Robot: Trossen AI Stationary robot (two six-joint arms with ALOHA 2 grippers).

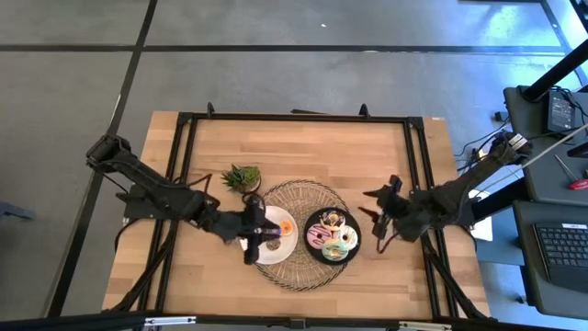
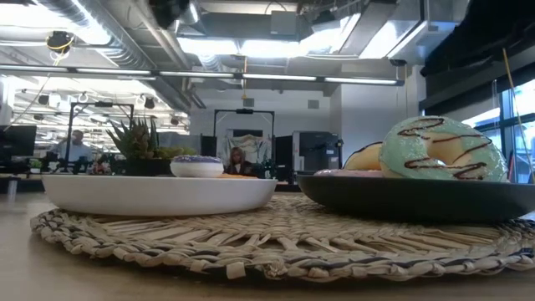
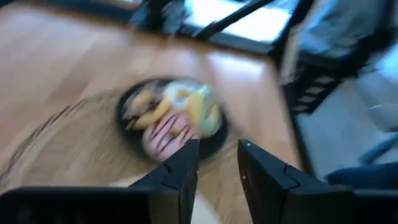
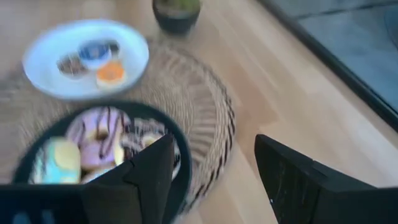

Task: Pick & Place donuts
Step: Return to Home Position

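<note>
Several donuts, among them a pink one (image 1: 319,237) and a green one (image 2: 443,150), lie piled on the black plate (image 1: 354,223). Four mini donuts lie on the white plate (image 4: 43,46): orange (image 4: 111,73), purple-blue (image 4: 96,51) and two brown (image 4: 71,65). My left gripper (image 1: 260,235) hovers over the white plate, open and empty, its fingers (image 3: 180,171) pointing toward the black plate (image 3: 124,124). My right gripper (image 1: 377,217) is open and empty just right of the black plate, fingers spread about halfway.
Both plates sit on a round woven mat (image 1: 303,195) in the table's near middle. A small potted plant (image 1: 243,177) stands on the wood just beyond the mat's left part. Bare wood lies to the left, right and far side; black frame rails (image 1: 413,175) border the table.
</note>
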